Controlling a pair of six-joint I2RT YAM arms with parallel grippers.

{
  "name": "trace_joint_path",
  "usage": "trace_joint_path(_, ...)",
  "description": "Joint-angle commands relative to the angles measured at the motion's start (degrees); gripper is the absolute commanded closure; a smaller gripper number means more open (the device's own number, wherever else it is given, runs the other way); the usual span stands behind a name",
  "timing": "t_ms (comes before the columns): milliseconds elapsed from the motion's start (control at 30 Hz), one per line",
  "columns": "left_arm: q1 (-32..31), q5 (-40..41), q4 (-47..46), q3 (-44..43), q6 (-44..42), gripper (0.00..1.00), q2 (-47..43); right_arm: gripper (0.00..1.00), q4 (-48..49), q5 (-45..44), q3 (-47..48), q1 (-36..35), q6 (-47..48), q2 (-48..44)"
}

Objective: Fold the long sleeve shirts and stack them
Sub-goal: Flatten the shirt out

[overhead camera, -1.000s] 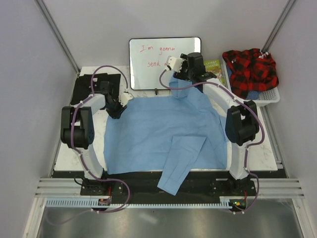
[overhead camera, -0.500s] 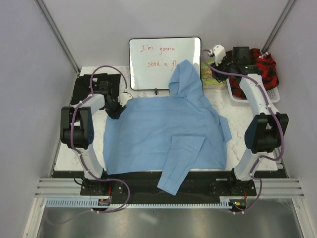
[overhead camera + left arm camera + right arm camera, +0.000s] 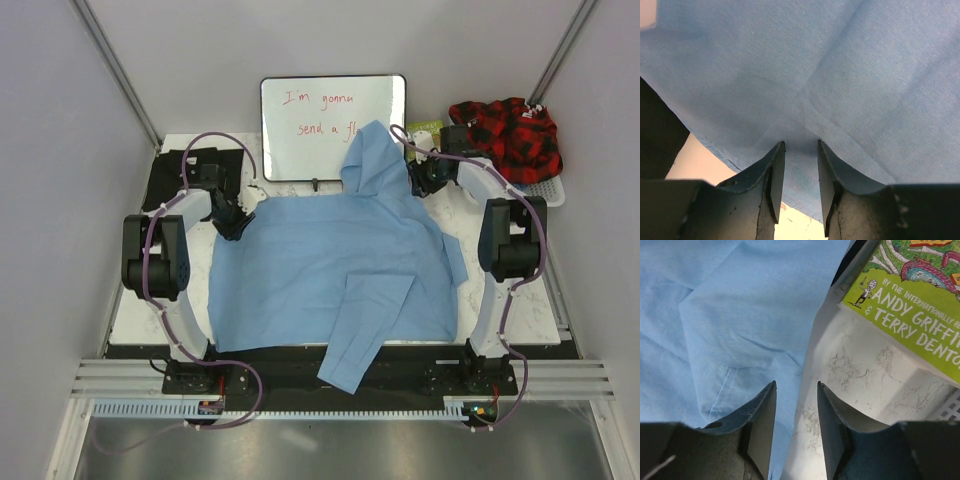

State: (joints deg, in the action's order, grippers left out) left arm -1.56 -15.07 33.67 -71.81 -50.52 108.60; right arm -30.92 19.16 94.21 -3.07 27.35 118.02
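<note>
Light blue collared cloth long sleeve shirt (image 3: pixel 330 270) lies spread on the white marbled desk (image 3: pixel 135 310). The left claw (image 3: pixel 801 150) is open over its far-left edge, and the right claw (image 3: pixel 796 390) is spread over its far-right edge.

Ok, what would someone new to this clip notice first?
The light blue shirt spread over most of the table, its far part draped up against the whiteboard and one sleeve running past the near edge. The left gripper is open over its far-left edge; a red plaid garment fills the basket at far right.

Right hand (image 3: pixel 796 386) released the blue shirt (image 3: pixel 330 250) and lowered beside it.
</note>
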Motion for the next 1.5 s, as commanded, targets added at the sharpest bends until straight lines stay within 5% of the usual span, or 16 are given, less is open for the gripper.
trace_joint_path(0, 0.68, 1.71, 2.63, 0.80, -0.54, 0.60, -0.32, 0.51, 3.67, -0.26, 1.14, -0.71, -2.57, 2.56)
trace_joint_path(367, 0.95, 1.62, 2.72, 1.06, -0.37, 0.60, -0.58, 0.56, 4.20, -2.11, 1.06, -1.50, -1.51, 6.52)
trace_joint_path(467, 1.04, 1.89, 2.63, 0.97, -0.54, 0.60, -0.49, 0.68, 4.02, -1.93, 0.88, -1.41, -1.16, 6.87)
trace_joint_path(600, 1.30, 2.33, 2.72, 1.41, -0.80, 0.59, -0.75, 1.00, 3.76, -5.08, 0.88, -1.15, 0.50, 6.18)
trace_joint_path(967, 1.47, 0.84, 2.89, 0.97, -0.02, 0.62, -1.98, 1.00, 5.43, -11.51, 4.75, 0.08, 1.21, 4.77)
trace_joint_path(1100, 1.47, -7.76, 5.70, 0.88, -1.33, 0.52, -9.52, 0.62, 3.33, -9.33, 4.31, 0.08, 0.77, 2.05)
trace_joint_path(1200, -1.85, -13.57, 8.77, 1.15, -2.21, 0.44, -17.32, 0.50, 0.69, -7.21, 3.61, -0.18, 0.07, -1.90)
trace_joint_path(1333, -13.24, -20.68, 10.01, 4.83, -2.21, 0.34, -25.79, 0.47, -1.95, -2.39, 0.89, -0.18, -2.03, -9.10)
trace_joint_path(1467, -26.45, -25.18, 4.85, 5.98, 3.57, 0.28, -24.67, 0.49, -4.67, 1.48, -4.73, -1.32, -4.49, -14.30)
